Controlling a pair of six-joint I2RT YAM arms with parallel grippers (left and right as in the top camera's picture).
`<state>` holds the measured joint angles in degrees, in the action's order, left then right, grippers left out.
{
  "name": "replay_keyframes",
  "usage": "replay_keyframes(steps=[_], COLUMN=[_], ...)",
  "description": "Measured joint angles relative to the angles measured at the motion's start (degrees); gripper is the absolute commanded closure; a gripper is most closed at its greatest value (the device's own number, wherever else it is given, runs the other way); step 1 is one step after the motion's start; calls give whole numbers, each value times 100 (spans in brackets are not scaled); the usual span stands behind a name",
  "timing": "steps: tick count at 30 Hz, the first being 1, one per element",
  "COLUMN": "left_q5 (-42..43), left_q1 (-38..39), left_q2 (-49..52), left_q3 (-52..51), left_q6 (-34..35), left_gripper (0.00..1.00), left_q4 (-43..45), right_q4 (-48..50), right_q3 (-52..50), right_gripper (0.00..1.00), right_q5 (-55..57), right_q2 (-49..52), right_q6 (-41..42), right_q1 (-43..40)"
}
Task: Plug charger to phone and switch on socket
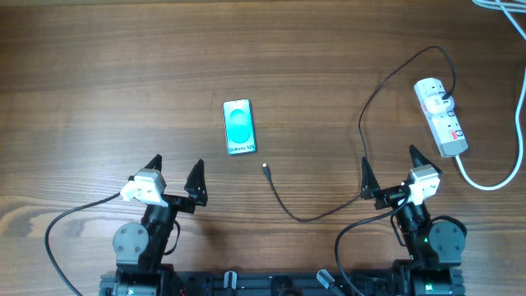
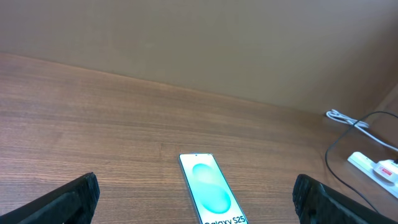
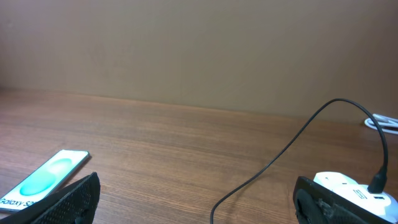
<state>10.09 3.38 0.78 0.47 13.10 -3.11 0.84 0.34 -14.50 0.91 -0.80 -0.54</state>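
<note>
The phone (image 1: 239, 127) lies flat mid-table, teal-green screen up, dark text at its near end; it also shows in the left wrist view (image 2: 210, 195) and the right wrist view (image 3: 46, 177). The charger's thin black cable (image 1: 329, 210) runs from the socket (image 1: 440, 115), a white power strip at the right, and loops round to its small plug tip (image 1: 266, 168) just right of and nearer than the phone. My left gripper (image 1: 176, 174) is open near the front, left of the phone, holding nothing. My right gripper (image 1: 388, 168) is open at the front right, empty, the cable (image 3: 292, 148) passing between its fingers' line of sight.
The strip's thick white cord (image 1: 493, 177) curls off the right edge, and more white cord (image 1: 501, 12) lies at the far right corner. Both arm bases and their black cables (image 1: 57, 238) sit along the front edge. Bare wooden tabletop (image 1: 123, 74) stretches to the left and far side.
</note>
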Motion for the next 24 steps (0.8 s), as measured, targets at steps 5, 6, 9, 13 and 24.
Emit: replay_keyframes(steps=[5,6,9,13,24], left_q5=[0,0,0,-55,601], left_q1=[0,0,0,0,0], left_q2=[2,2,2,2,28], left_q3=[0,0,0,0,638], left_q6=[0,2,2,2,960], left_gripper=[0,0,0,0,0], left_q4=[0,0,0,4,-98], right_q4=[2,0,0,0,2], right_q3=[0,0,0,0,0], right_gripper=[0,0,0,0,0], right_q5=[2,2,2,2,0], right_q2=[0,-2,0,0,0], right_q6=[0,0,2,0,0], right_q1=[0,0,0,0,0])
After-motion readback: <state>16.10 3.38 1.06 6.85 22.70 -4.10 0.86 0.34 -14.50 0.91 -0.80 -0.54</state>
